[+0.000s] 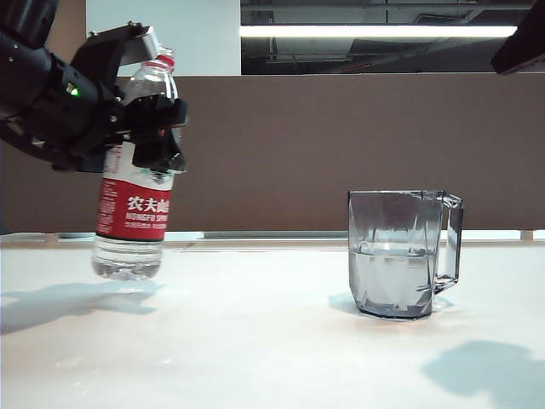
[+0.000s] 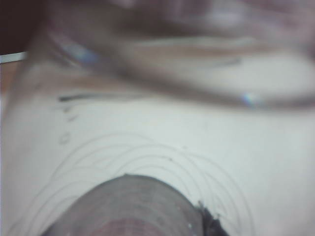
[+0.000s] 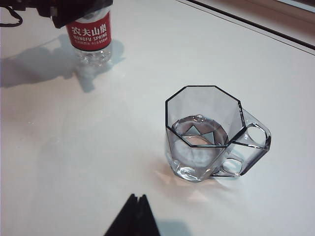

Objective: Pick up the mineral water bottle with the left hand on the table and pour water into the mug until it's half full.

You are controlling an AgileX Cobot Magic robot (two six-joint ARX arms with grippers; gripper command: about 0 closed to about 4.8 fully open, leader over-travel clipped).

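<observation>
Left pincer (image 1: 145, 119) clamps the bottle (image 1: 132, 209) upright just above the worktop (image 1: 255, 341), well apart from the half-filled mug (image 1: 398, 254). The right pincer (image 3: 134, 219) hangs near the mug; it is shut and empty.

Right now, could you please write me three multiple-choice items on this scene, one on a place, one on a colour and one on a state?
1. Where is the mineral water bottle?
A. Lying on the table
B. In the left gripper, clear of the table
C. Inside the mug

2. What colour is the bottle's label?
A. Blue
B. Yellow
C. Red with white characters

3. What is the mug's state?
A. Empty
B. About half full of water
C. Tipped over

Answers: 1 B, the left gripper is clamped on its upper body, its base above the table. 2 C, seen in the exterior and right wrist views. 3 B, the waterline sits near mid-height.
</observation>
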